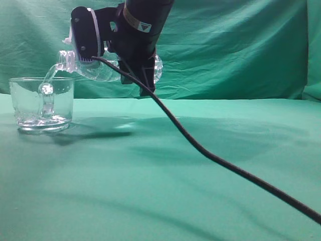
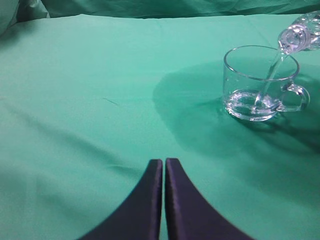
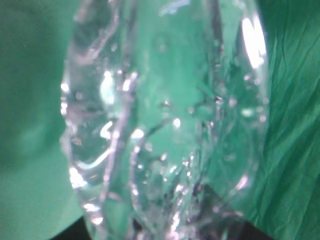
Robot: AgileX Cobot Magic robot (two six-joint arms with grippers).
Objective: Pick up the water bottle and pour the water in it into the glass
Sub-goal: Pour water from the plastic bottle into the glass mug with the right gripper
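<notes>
Nearest, a black cable (image 1: pixel 235 168) slanting across the green-covered table (image 1: pixel 165 175). Behind it, right end effector (image 1: pixel 143 75) clamped on the water bottle (image 1: pixel 95 68), tipped almost flat, mouth just over the glass (image 1: pixel 42 104) near the table's left edge. Water (image 2: pixel 267 80) streaming into it. Left end effector (image 2: pixel 164 197) closed, holding nothing. Green cloth backdrop (image 1: pixel 225 45) behind.

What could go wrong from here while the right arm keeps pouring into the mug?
1. The water bottle mouth sits right at the near rim of the glass, so a small shift of the right gripper could send the water stream onto the cloth.
2. The black cable hangs slack from the arm down across the table; it might drag or snag.
3. The bottle body looks crumpled in the right wrist view, so the grip might slip.
</notes>
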